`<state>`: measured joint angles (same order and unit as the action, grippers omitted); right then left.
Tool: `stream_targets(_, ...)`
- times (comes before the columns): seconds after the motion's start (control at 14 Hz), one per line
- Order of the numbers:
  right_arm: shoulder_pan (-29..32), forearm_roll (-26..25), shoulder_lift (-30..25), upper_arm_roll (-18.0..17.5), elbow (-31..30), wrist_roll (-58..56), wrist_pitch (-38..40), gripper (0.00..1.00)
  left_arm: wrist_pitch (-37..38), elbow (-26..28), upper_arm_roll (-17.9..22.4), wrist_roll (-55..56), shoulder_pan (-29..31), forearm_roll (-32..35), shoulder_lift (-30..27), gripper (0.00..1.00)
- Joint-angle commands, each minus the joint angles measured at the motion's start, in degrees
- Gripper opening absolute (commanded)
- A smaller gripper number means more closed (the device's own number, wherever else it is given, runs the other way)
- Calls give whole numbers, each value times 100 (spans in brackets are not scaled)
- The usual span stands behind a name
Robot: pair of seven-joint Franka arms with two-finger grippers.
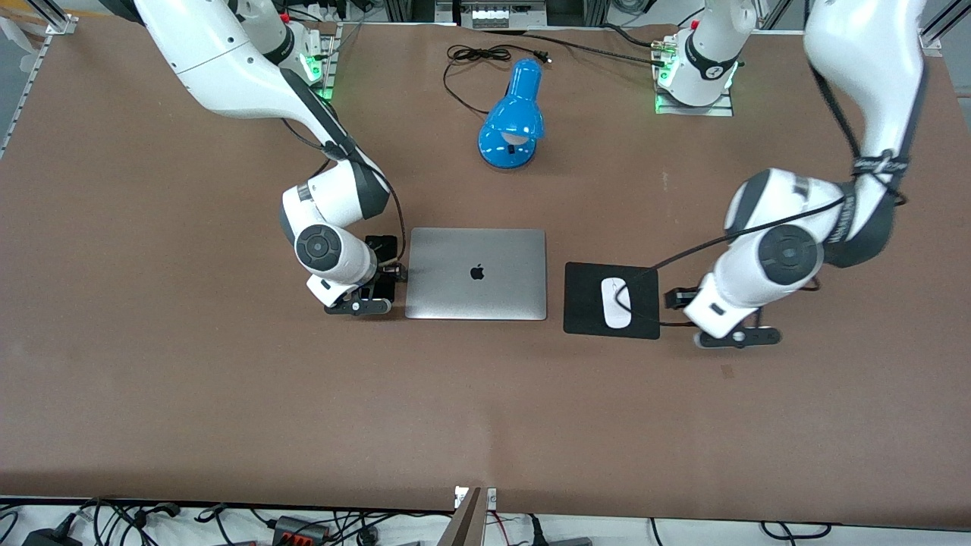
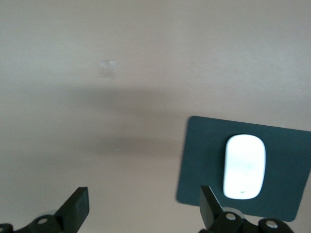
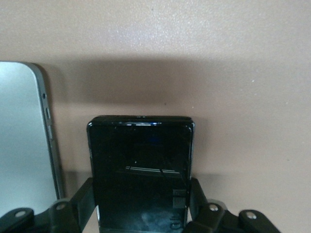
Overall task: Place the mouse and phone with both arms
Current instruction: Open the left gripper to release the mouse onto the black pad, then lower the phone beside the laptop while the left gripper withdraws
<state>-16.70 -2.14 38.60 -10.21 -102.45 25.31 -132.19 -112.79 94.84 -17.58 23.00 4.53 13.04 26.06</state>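
Note:
The white mouse (image 1: 616, 302) lies on the black mouse pad (image 1: 584, 303), beside the laptop toward the left arm's end of the table. My left gripper (image 1: 680, 297) is open and empty, high over the table just past the pad's edge. In the left wrist view the mouse (image 2: 244, 166) and the pad (image 2: 204, 155) show next to my left gripper (image 2: 143, 206). My right gripper (image 1: 379, 277) is shut on the black phone (image 1: 381, 249), low beside the laptop's edge toward the right arm's end. In the right wrist view the phone (image 3: 141, 165) sits between the fingers (image 3: 85, 194).
A closed silver laptop (image 1: 476, 273) lies in the middle of the table and shows in the right wrist view (image 3: 22, 145). A blue desk lamp (image 1: 514, 114) with a black cable (image 1: 478, 57) lies farther from the front camera, between the arm bases.

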Motion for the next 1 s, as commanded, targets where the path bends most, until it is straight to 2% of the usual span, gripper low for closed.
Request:
stream_targets(0.0, -52, -120, 139, 28, 217, 141, 0, 33, 475, 228, -446, -58, 494, -20, -722, 100)
stream_targets(0.07, -61, -120, 157, 28, 226, 141, 9, 33, 555, 237, -613, -154, 783, -351, -907, 100)
stream_targets(0.14, -52, -111, 165, 28, 235, 158, 9, 38, 599, 237, -754, -555, 1195, -885, -1005, 100)
stream_targets(0.21, -52, -67, 165, 28, 235, 158, 9, 38, 626, 263, -895, -1229, 1530, -1152, -1006, 100)
stream_targets(0.36, -52, -32, 174, 37, 278, 158, 9, 36, 827, 272, -975, -1491, 1761, -1207, -1154, 100)
stream_targets(0.43, -52, -32, 192, 37, 279, 158, 9, 51, 1046, 272, -975, -1465, 1753, -1216, -1347, 100)
stream_targets(0.5, -52, -32, 192, 37, 287, 184, 18, 97, 1179, 289, -975, -1404, 1753, -1216, -1497, 100)
stream_targets(0.71, -52, -32, 131, 37, 454, 368, 88, 100, 1653, 246, -949, -1403, 1814, -1233, -1971, 100)
stream_targets(0.93, 0, -32, -290, 37, 795, 404, 788, 100, 1953, 193, -966, -1342, 2253, -1699, -2139, 100)
